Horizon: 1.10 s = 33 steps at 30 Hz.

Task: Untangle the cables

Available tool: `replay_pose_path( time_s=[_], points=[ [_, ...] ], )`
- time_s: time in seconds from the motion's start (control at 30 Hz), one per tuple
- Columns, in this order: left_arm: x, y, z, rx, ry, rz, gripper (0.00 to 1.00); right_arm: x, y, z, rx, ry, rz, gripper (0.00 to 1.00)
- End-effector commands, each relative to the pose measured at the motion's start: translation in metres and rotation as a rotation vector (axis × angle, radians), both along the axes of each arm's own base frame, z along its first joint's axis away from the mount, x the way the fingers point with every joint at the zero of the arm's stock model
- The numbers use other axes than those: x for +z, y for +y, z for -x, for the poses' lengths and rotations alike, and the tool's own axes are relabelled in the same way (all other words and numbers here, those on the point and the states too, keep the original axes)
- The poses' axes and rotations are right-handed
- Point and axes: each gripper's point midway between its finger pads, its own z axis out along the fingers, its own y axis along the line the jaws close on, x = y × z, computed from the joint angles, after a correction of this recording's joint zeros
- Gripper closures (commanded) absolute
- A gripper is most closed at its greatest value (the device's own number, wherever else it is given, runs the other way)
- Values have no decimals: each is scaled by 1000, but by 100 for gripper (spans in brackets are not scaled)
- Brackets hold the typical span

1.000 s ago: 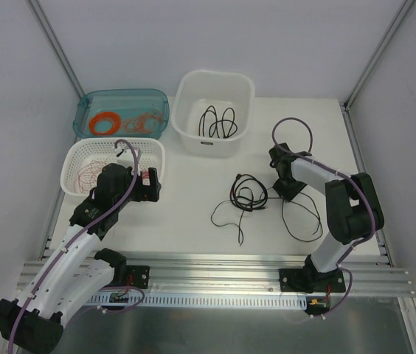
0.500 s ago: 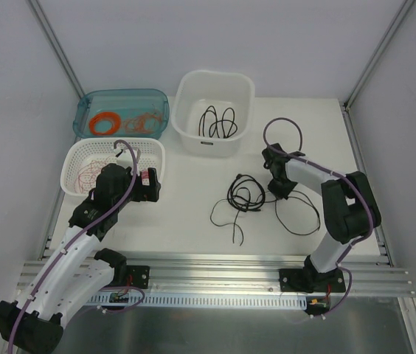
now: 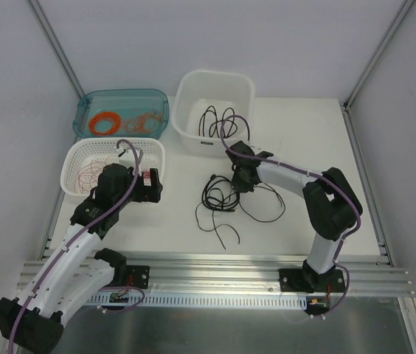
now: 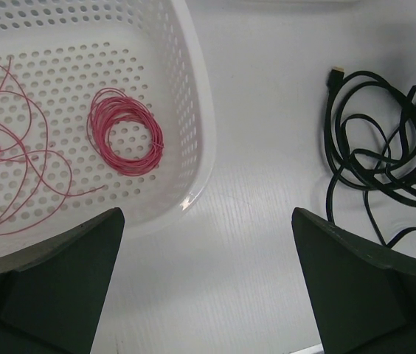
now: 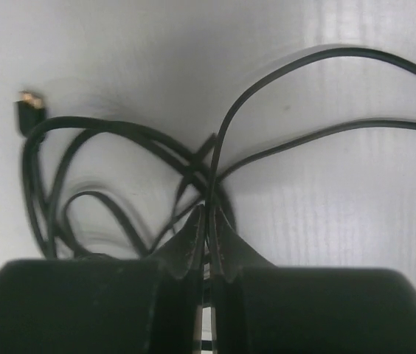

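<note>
**Right gripper just clamped a strand and hauled the knot left**

The cables lie as a loose black tangle in the middle of the table, just in front of the white tub, with tails trailing toward the near edge. A second ago the bunch sat further right. The right gripper swung across, pinched tight on one black strand, and the whole clump slid left with it. I'd say the pulling-apart has only started, since loops still cross. The left gripper hangs spread wide by the white basket, holding nothing.
</note>
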Motion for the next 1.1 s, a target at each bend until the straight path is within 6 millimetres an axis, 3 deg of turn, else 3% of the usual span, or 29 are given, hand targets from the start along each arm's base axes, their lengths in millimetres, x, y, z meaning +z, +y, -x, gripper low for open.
replay_pose_path(
  time_s=[0.0,0.03,0.17,0.3,0.33,0.4,0.43,0.5,0.57,0.6,0.63,0.73,0.77,0.8,0.87,0.9,1.07],
  points=[
    [0,-14,0,-61,9,29,1,-1,-35,5,-36,15,70,99],
    [-2,-23,3,-105,34,56,1,-9,-55,10,-70,41,95,99],
    [8,-55,7,-189,85,144,1,-7,-96,20,-123,51,131,99],
    [12,-89,7,-233,143,159,1,7,-119,19,-134,25,176,99],
    [2,-98,4,-237,188,146,1,8,-123,18,-137,23,181,99],
    [8,-120,1,-246,193,140,1,13,-121,16,-112,0,169,99],
    [-5,-129,-3,-241,234,111,1,13,-118,16,-103,1,153,99],
    [2,-155,-9,-261,231,101,1,14,-116,15,-92,-6,141,99],
    [-7,-181,-20,-255,275,95,1,13,-115,17,-81,-2,136,99],
    [-27,-193,-23,-248,320,60,1,13,-115,18,-79,-3,133,99],
    [-20,-204,-31,-241,310,74,1,12,-116,19,-82,-3,128,99],
    [-41,-227,-48,-190,344,45,1,9,-117,24,-93,3,100,99],
    [-47,-232,-51,-176,352,44,1,9,-115,24,-97,-5,86,99],
    [-65,-235,-55,-157,378,13,1,5,-115,29,-94,7,74,99],
    [-71,-243,-63,-131,371,4,3,7,-114,29,-95,-3,54,99],
    [-86,-245,-65,-112,396,-13,4,8,-113,30,-93,-6,48,99],
    [-112,-255,-75,-63,402,-58,12,8,-115,34,-92,-16,43,99]
  ],
)
